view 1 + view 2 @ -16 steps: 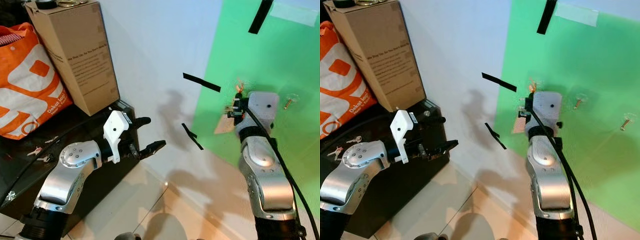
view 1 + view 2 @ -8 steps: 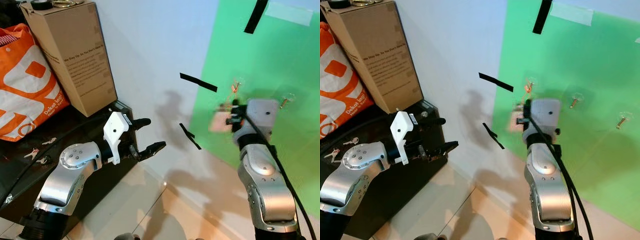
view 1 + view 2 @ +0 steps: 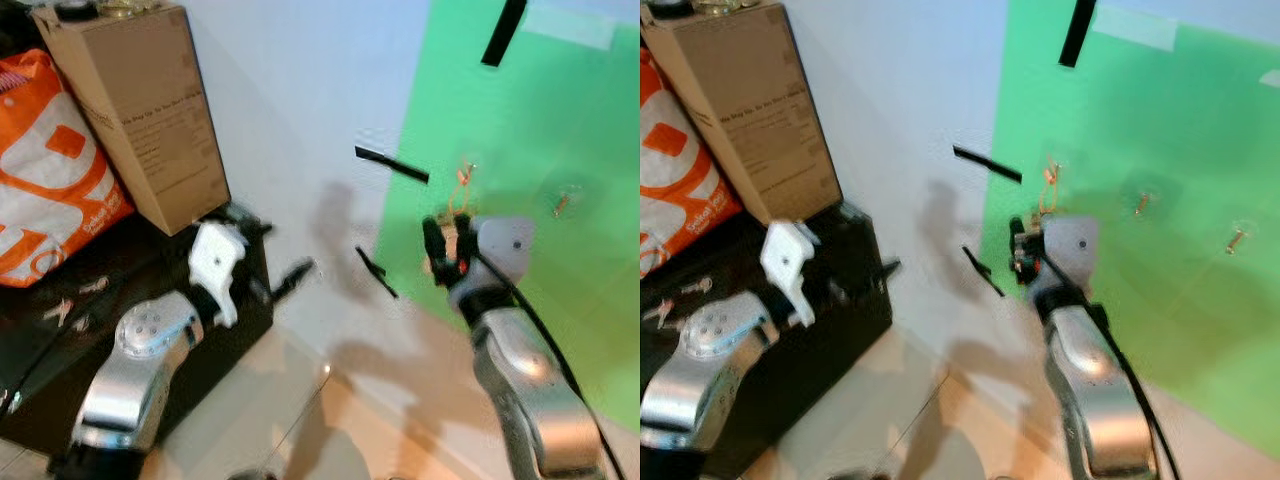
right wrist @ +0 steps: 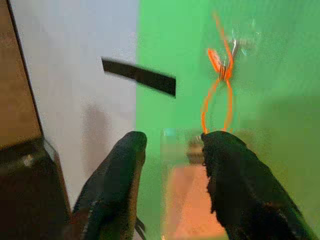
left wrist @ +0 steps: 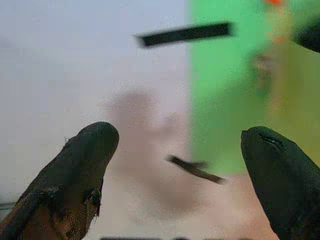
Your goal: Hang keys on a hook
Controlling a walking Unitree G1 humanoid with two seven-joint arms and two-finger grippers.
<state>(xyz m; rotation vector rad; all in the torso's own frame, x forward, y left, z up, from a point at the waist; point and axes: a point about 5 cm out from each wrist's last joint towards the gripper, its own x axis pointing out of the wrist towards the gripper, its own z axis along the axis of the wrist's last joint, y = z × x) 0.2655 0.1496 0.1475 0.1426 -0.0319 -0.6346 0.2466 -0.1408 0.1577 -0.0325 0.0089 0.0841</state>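
Home test corner — green board (image 3: 560, 120) w/ hooks (image 3: 1236, 240), cardboard box (image 3: 135, 110).

An orange cord loop (image 4: 218, 102) hangs from a small hook (image 4: 240, 44) fixed to the green wall panel (image 4: 175, 55), knotted just below the hook and falling in a narrow oval. At its lower end a clear, peach-tinted tag (image 4: 187, 190) hangs flat against the panel, blurred; no key shapes can be made out on it.
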